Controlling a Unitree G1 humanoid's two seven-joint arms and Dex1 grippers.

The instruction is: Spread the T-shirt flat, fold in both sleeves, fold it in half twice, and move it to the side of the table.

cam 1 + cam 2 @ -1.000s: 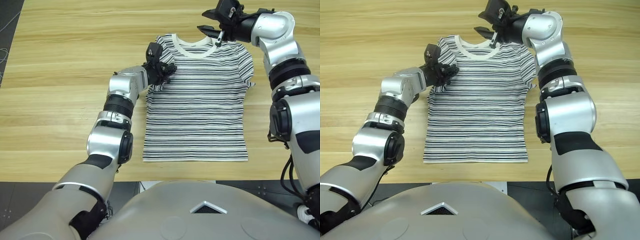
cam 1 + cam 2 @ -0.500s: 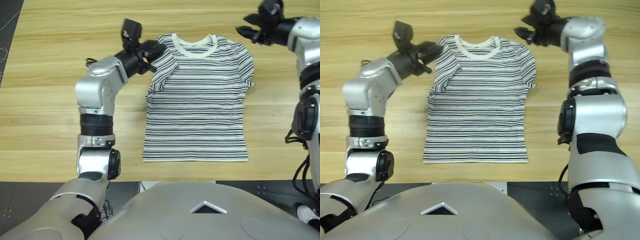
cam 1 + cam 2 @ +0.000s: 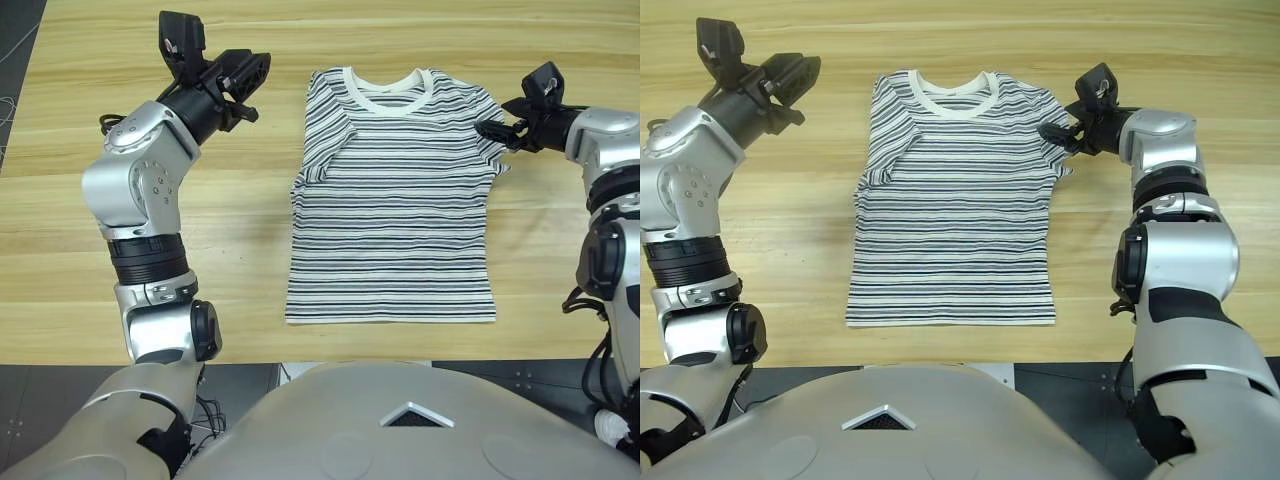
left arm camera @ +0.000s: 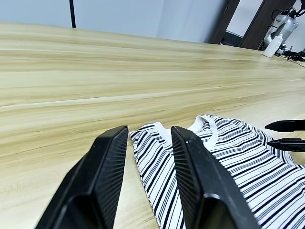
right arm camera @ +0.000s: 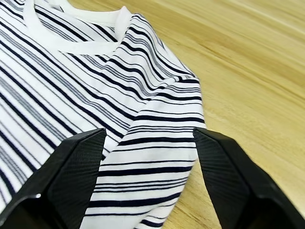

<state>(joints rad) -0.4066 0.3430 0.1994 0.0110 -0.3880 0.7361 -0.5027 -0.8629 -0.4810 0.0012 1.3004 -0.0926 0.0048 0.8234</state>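
Both open, empty: left jaws swung off T-shirt [image 3: 395,210], right jaws neared sleeve [image 5: 157,138].

A light wooden table [image 3: 120,290] with long plank grain runs from left to right. Dark floor [image 3: 20,60] shows past its far left corner and again below its near edge. Beyond the table stands a pale grey wall [image 4: 119,14], with a thin dark upright post [image 4: 72,7] and two dark brown frames [image 4: 228,19] against it.
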